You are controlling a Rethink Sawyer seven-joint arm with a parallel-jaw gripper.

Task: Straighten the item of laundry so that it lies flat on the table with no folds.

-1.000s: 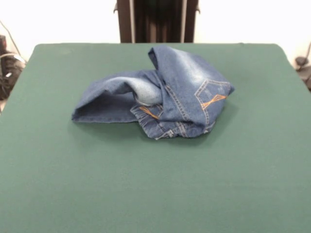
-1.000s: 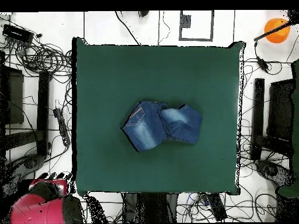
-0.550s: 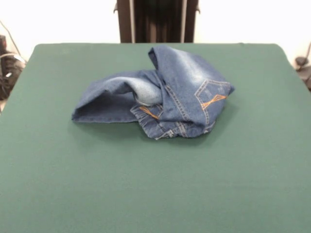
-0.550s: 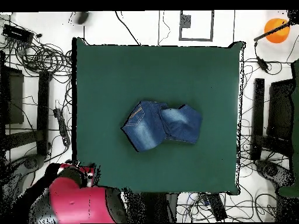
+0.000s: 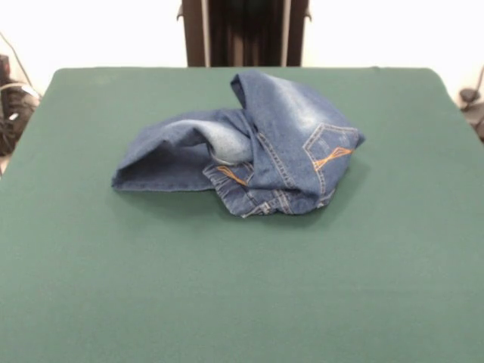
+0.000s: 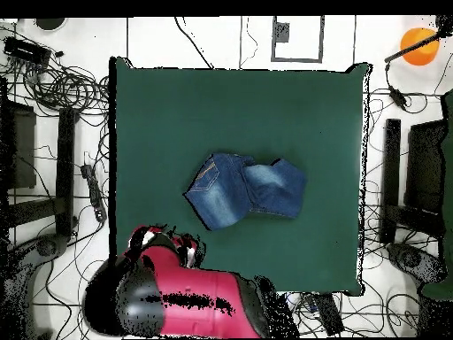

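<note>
The green table [image 5: 242, 287] fills most of the front view, and the jeans [image 5: 249, 147] lie bunched near its middle, folded over themselves with an orange-stitched back pocket [image 5: 330, 151] facing up. In the overhead view the red and black arm [image 6: 190, 301] reaches over one table corner, well apart from the jeans [image 6: 246, 190]. Whether its claw is open or closed cannot be told.
</note>
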